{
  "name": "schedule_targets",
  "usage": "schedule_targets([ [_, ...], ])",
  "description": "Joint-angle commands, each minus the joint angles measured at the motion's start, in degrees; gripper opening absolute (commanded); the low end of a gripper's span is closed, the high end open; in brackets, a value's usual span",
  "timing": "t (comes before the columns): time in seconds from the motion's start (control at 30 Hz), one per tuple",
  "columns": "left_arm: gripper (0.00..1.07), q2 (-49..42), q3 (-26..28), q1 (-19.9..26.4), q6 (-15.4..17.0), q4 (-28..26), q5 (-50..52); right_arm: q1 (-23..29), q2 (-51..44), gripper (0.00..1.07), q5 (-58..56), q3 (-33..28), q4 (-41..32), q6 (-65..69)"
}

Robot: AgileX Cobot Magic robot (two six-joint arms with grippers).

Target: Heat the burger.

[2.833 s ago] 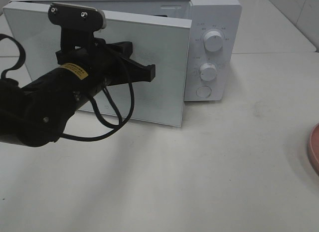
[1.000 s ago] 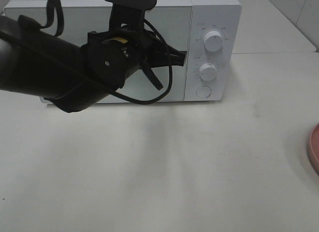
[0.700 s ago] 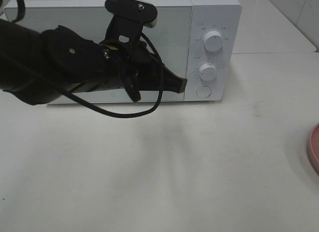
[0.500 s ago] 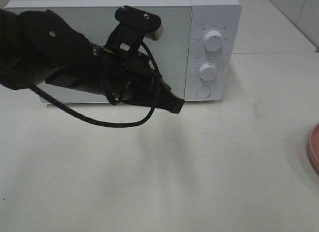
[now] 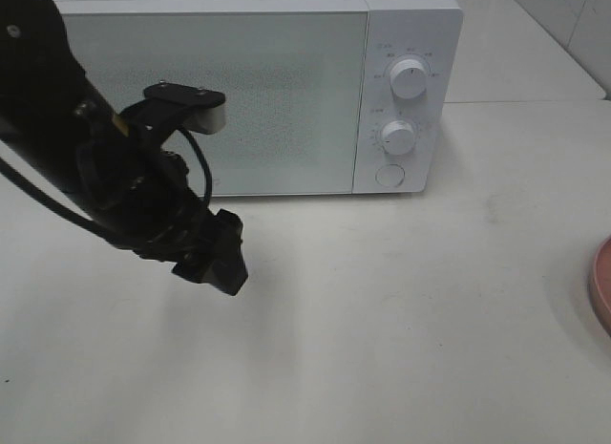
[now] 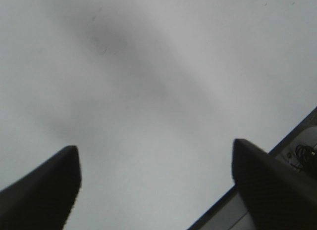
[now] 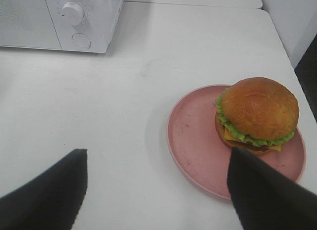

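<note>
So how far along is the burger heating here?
All but finished. The burger sits on the pink plate, already heated, and the microwave door is shut. Nothing is in hand: the left gripper and right gripper both hover with jaws open and empty. Only drawing the arms back remains.

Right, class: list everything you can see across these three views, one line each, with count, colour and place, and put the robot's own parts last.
microwave: one, white, back of the table, door shut.
knobs: two, white, on the microwave's panel, a round button below them.
plate: one, pink, on the table's right side.
burger: one, golden-brown bun with green lettuce, on the plate toward one edge.
table: one, white.
left gripper: one, black, open, over bare table before the microwave.
right gripper: one, black, open, empty, near the plate.
</note>
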State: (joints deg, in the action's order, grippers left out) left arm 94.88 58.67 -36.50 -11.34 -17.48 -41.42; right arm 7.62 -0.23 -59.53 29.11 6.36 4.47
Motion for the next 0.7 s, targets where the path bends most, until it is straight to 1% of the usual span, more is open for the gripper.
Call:
schedule_targets([
  [0.03,1.0,-2.23,-0.23,2.35,3.27,2.81,-6.99,-0.17,-1.49,0.76,0.34,-0.17,0.06,-0.63],
  [0.07,1.0,-2.23,-0.23,2.35,3.27,2.81,-6.99,-0.17,-1.49,0.76,0.34,-0.17,0.06,-0.63],
  [0.1,1.0,-3.32,-0.23,4.93,3.27,2.86,-9.51,-0.17,-1.49,0.76,0.34,-0.17,0.06,-0.63],
  [0.13,1.0,-3.84,-0.23,6.42,3.27,2.86,-10.77,-0.17,-1.49,0.76,0.34,-0.17,0.06,-0.63],
  [0.17,1.0,-3.84,-0.23,6.42,3.27,2.86,-10.77,-0.17,-1.49,0.76,0.34,-0.17,0.06,-0.63],
  [0.2,1.0,-4.98,-0.23,9.28,3.21,2.86,-12.49,-0.17,-1.49,0.76,0.34,-0.17,0.06,-0.63],
  [0.23,1.0,-4.98,-0.23,9.28,3.21,2.86,-12.49,-0.17,-1.49,0.76,0.34,-0.17,0.06,-0.63],
  [0.27,1.0,-6.59,-0.23,12.09,3.21,3.04,-14.15,-0.17,-1.49,0.76,0.34,-0.17,0.06,-0.63],
  [0.3,1.0,-7.51,-0.23,13.64,3.21,3.32,-14.95,-0.17,-1.49,0.76,0.34,-0.17,0.06,-0.63],
  [0.33,1.0,-7.51,-0.23,13.64,3.21,3.32,-14.95,-0.17,-1.49,0.76,0.34,-0.17,0.06,-0.63],
  [0.37,1.0,-9.28,-0.23,16.5,3.21,4.07,-16.44,-0.17,-1.49,0.76,0.34,-0.17,0.06,-0.63],
  [0.4,1.0,-10.2,-0.23,17.99,3.27,4.47,-17.3,-0.17,-1.49,0.76,0.34,-0.17,0.06,-0.63],
  [0.43,1.0,-10.2,-0.23,17.99,3.27,4.47,-17.3,-0.17,-1.49,0.76,0.34,-0.17,0.06,-0.63],
  [0.47,1.0,-11.97,-0.34,20.51,3.44,5.21,-18.68,-0.17,-1.49,0.76,0.34,-0.17,0.06,-0.63],
  [0.5,1.0,-12.95,-0.63,21.94,3.44,5.73,-19.25,-0.17,-1.49,0.76,0.34,-0.17,0.06,-0.63],
  [0.53,1.0,-12.95,-0.63,21.94,3.44,5.73,-19.25,-0.17,-1.49,0.76,0.34,-0.17,0.06,-0.63],
  [0.57,1.0,-14.84,-1.6,24.58,3.44,6.47,-19.88,-0.17,-1.49,0.76,0.34,-0.17,0.06,-0.63],
  [0.6,1.0,-15.99,-2.35,26.01,3.44,6.82,-19.94,-0.17,-1.49,0.76,0.34,-0.17,0.06,-0.63],
  [0.63,1.0,-15.99,-2.35,26.01,3.44,6.82,-19.94,-0.17,-1.49,0.76,0.34,-0.17,0.06,-0.63],
  [0.7,1.0,-20.86,-5.61,31.17,3.44,8.54,-19.94,-0.17,-1.49,0.76,0.34,-0.17,0.06,-0.63],
])
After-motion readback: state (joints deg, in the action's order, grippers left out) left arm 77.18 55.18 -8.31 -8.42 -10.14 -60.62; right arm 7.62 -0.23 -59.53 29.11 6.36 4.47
